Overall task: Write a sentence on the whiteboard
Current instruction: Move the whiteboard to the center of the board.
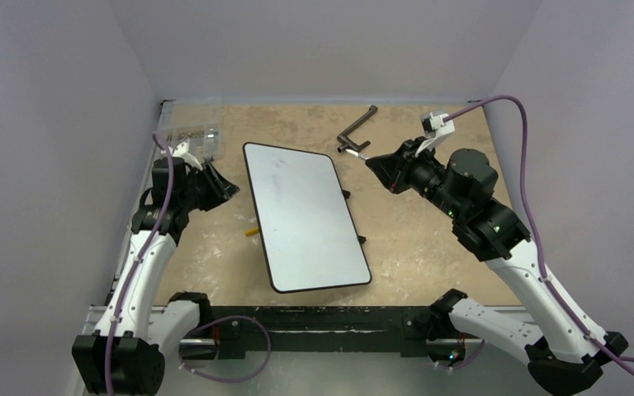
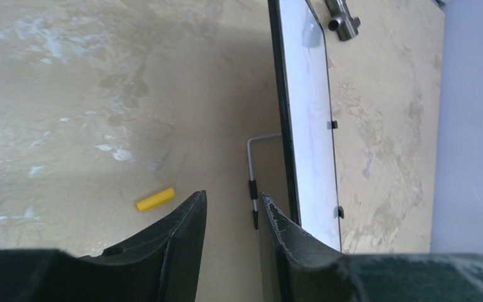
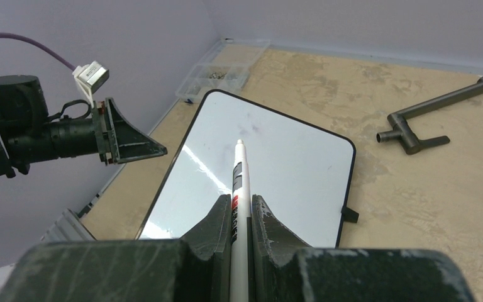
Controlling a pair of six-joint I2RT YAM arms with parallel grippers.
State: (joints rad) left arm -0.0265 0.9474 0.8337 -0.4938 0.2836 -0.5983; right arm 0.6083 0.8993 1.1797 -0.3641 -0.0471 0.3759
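Observation:
The whiteboard (image 1: 305, 214) is propped up at a tilt mid-table, turned slightly. Its surface is blank apart from faint smudges; no orange-yellow sentence shows on it. My right gripper (image 1: 373, 163) hovers off the board's far right corner, shut on a white marker (image 3: 238, 179) with black and red print. The marker points over the board (image 3: 277, 170) from between the jaws of the right gripper (image 3: 240, 200). My left gripper (image 1: 228, 188) is open and empty, just left of the board's far left corner. In its wrist view, the left gripper (image 2: 231, 198) has the board's edge (image 2: 308, 126) to the right.
A small yellow cap (image 1: 253, 232) lies at the board's left edge, also in the left wrist view (image 2: 155, 199). A bent wire stand (image 2: 251, 163) sticks out from under the board. A dark metal T-handle tool (image 1: 357, 132) lies behind the board. A clear parts box (image 1: 196, 136) sits at the far left.

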